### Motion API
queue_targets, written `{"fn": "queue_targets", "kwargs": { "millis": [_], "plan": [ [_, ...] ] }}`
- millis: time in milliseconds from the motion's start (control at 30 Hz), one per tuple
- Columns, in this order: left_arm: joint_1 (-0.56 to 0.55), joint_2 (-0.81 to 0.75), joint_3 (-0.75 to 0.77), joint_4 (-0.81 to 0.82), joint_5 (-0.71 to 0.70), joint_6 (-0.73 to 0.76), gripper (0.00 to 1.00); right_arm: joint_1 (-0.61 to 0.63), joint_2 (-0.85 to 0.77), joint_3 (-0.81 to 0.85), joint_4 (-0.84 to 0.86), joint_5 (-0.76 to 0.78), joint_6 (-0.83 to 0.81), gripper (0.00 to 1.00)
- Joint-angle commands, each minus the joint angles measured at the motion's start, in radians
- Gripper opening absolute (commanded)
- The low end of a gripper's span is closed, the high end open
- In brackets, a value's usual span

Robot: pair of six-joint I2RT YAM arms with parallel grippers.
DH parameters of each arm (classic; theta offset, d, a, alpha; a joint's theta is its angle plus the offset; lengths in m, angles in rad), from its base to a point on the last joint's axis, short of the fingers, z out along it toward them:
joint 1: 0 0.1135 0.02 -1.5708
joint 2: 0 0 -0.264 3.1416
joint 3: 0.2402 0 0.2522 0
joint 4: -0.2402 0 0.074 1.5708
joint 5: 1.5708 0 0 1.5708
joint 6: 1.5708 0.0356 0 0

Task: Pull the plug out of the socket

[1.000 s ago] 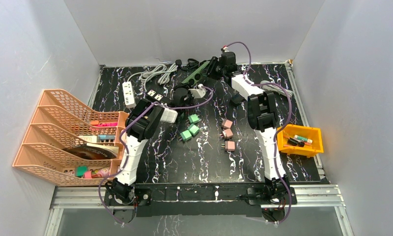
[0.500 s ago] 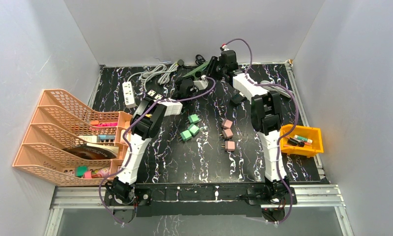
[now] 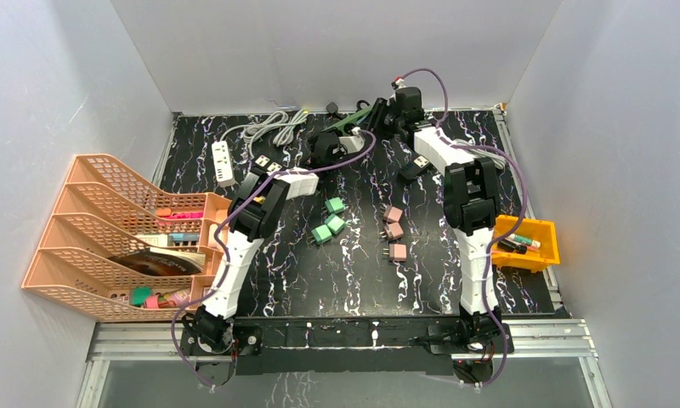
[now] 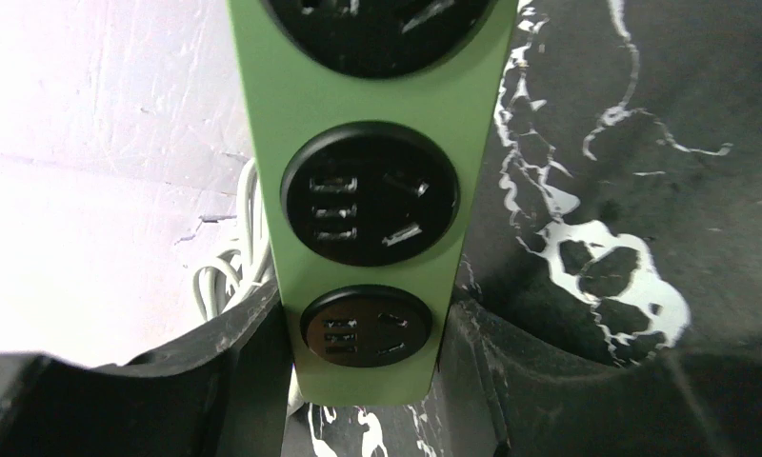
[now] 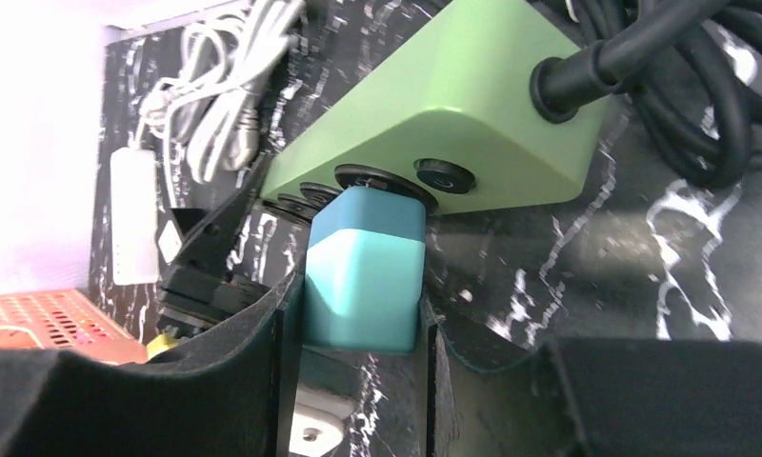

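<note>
Extraction step: your right end effector [image 5: 361, 324] is clenched on the teal cube-shaped plug [image 5: 363, 271], seated in the green plastic power strip [image 5: 453, 105] at the far edge of the black marbled surface [image 3: 362, 272]. Your left end effector [image 4: 363, 343] grasps the strip's other end. Pull straight off the strip's face, towards the open near side; the rear wall [image 3: 320, 51] and black cable [image 5: 701, 57] crowd behind.

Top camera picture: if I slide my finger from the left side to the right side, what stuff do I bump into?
Orange file rack → white power strip → green plugs → pink plugs → yellow bin.
</note>
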Motion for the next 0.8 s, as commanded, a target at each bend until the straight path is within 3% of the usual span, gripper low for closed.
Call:
{"fn": "queue_targets", "kwargs": {
  "millis": [0, 33, 67, 133, 167, 200, 267, 300, 333, 400, 467, 500, 533, 600, 633, 700, 767],
  "plan": [
    [0.054, 0.044, -0.015, -0.208, -0.086, -0.058, 0.0, 0.02, -0.034, 0.08, -0.24, 0.112, -0.152, 0.0],
    [0.054, 0.042, -0.018, -0.208, -0.086, -0.056, 0.0, 0.04, -0.042, 0.079, -0.253, 0.203, -0.199, 0.0],
    [0.055, 0.042, -0.019, -0.207, -0.086, -0.055, 0.0, 0.038, -0.06, 0.046, -0.209, 0.16, -0.205, 0.0],
    [0.057, 0.046, -0.012, -0.207, -0.085, -0.056, 0.0, -0.037, -0.092, -0.114, 0.1, -0.265, -0.026, 0.0],
    [0.057, 0.047, -0.008, -0.209, -0.087, -0.059, 0.0, -0.055, -0.084, -0.146, 0.198, -0.371, 0.094, 0.0],
    [0.058, 0.047, -0.006, -0.209, -0.088, -0.062, 0.0, -0.063, -0.056, -0.082, 0.07, -0.252, 0.08, 0.0],
    [0.06, 0.042, -0.01, -0.211, -0.088, -0.073, 0.0, -0.003, -0.024, 0.058, -0.242, 0.189, -0.147, 0.0],
    [0.06, 0.04, -0.014, -0.209, -0.086, -0.075, 0.0, 0.019, -0.029, 0.061, -0.274, 0.334, -0.198, 0.0],
    [0.06, 0.037, -0.019, -0.203, -0.086, -0.076, 0.0, 0.022, -0.046, 0.028, -0.254, 0.353, -0.215, 0.0],
    [0.062, 0.038, -0.021, -0.2, -0.084, -0.076, 0.0, -0.029, -0.097, -0.108, -0.086, 0.037, -0.143, 0.0],
    [0.062, 0.045, -0.009, -0.207, -0.085, -0.082, 0.0, -0.098, -0.121, -0.284, 0.269, -0.329, 0.099, 0.0],
    [0.062, 0.048, -0.004, -0.21, -0.085, -0.085, 0.0, -0.118, -0.107, -0.329, 0.418, -0.429, 0.205, 0.0],
    [0.062, 0.048, -0.002, -0.213, -0.085, -0.086, 0.0, -0.128, -0.091, -0.331, 0.465, -0.461, 0.238, 0.0],
    [0.062, 0.048, -0.003, -0.214, -0.083, -0.086, 0.0, -0.113, -0.073, -0.224, 0.151, -0.278, 0.054, 0.0],
    [0.063, 0.048, -0.003, -0.216, -0.084, -0.085, 0.0, -0.08, -0.067, -0.146, -0.046, -0.051, -0.067, 0.0],
    [0.065, 0.047, -0.002, -0.216, -0.084, -0.084, 0.0, -0.009, -0.063, -0.056, -0.194, 0.293, -0.227, 0.0],
    [0.066, 0.05, 0.0, -0.216, -0.083, -0.088, 0.0, -0.011, -0.092, -0.099, -0.154, 0.225, -0.234, 0.0]
  ]
}}
